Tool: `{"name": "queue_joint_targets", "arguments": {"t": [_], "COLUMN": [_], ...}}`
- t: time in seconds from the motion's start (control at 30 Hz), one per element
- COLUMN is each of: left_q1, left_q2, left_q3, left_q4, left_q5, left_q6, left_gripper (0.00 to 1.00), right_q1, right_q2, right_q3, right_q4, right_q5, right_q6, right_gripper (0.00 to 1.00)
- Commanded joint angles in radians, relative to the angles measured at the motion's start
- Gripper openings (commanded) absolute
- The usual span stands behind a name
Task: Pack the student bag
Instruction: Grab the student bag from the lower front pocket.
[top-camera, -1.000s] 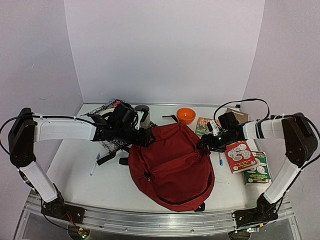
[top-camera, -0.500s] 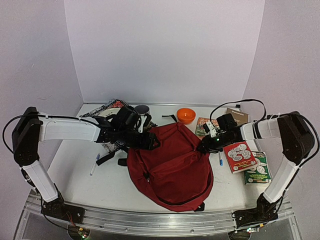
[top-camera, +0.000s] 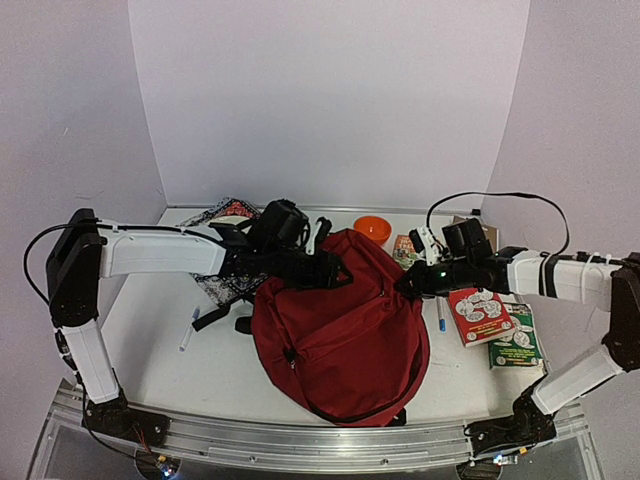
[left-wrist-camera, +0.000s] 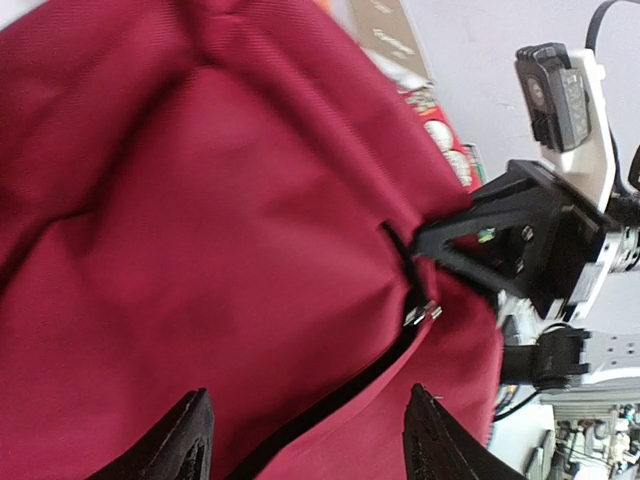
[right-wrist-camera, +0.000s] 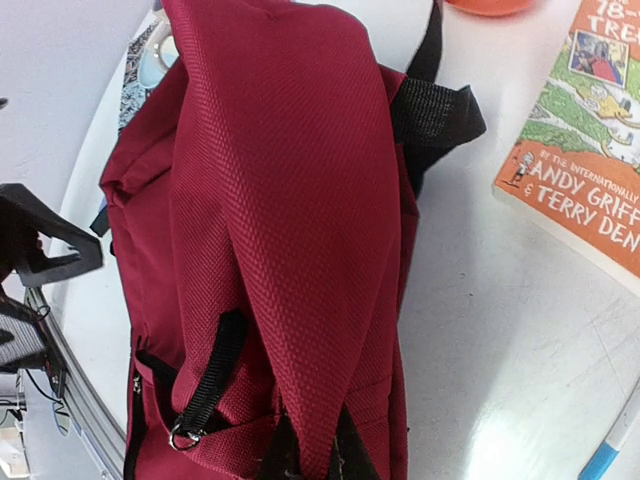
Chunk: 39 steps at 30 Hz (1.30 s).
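The student bag (top-camera: 340, 320), a large dark red backpack, lies in the middle of the table with its top end raised. My right gripper (top-camera: 405, 283) is at the bag's right edge, and the right wrist view shows this gripper (right-wrist-camera: 310, 445) shut on a ridge of red fabric beside a black strap (right-wrist-camera: 205, 375). My left gripper (top-camera: 335, 272) reaches over the bag's top from the left. In the left wrist view its fingers (left-wrist-camera: 190, 440) stand open over the bag (left-wrist-camera: 200, 220), with the dark zip line and a metal zip pull (left-wrist-camera: 422, 316) between and beyond them.
An orange bowl (top-camera: 372, 228) and a book (top-camera: 405, 248) lie behind the bag. Two more books (top-camera: 480, 312) (top-camera: 515, 338) and a blue pen (top-camera: 441, 318) lie to the right. A patterned notebook (top-camera: 225, 215) and a marker (top-camera: 189, 328) lie to the left.
My right gripper has closed on the bag's fabric at its right edge. My left arm has swept right over the bag's top, and the bag's top end has risen and shifted back.
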Motion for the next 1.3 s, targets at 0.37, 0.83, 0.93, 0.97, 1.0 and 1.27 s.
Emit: {"name": "queue_joint_targets", "arguments": {"t": [0.37, 0.83, 0.93, 0.97, 1.0, 1.27], "left_q1": [-0.07, -0.073, -0.073, -0.073, -0.073, -0.073], "left_q2": [0.131, 0.21, 0.225, 0.228, 0.232, 0.229], "left_q3": [0.209, 0.298, 0.304, 0.307, 0.31, 0.319], "left_q4": [0.039, 0.045, 0.045, 0.045, 0.045, 0.053], "left_q5": [0.097, 0.116, 0.115, 0.117, 0.118, 0.142], "left_q6": [-0.044, -0.057, -0.056, -0.057, -0.057, -0.064], "left_gripper": [0.52, 0.35, 0.35, 0.35, 0.35, 0.31], "right_q1": [0.109, 0.139, 0.147, 0.151, 0.154, 0.174], "right_q2": [-0.073, -0.105, -0.128, -0.136, -0.141, -0.181], "right_q3": [0.021, 0.035, 0.037, 0.038, 0.039, 0.057], "right_q4": [0.0, -0.007, -0.007, -0.007, -0.007, 0.003], "right_q5": [0.151, 0.157, 0.146, 0.142, 0.138, 0.096], "right_q6": [0.09, 0.085, 0.078, 0.076, 0.074, 0.058], "right_gripper": [0.0, 0.0, 0.0, 0.0, 0.0, 0.0]}}
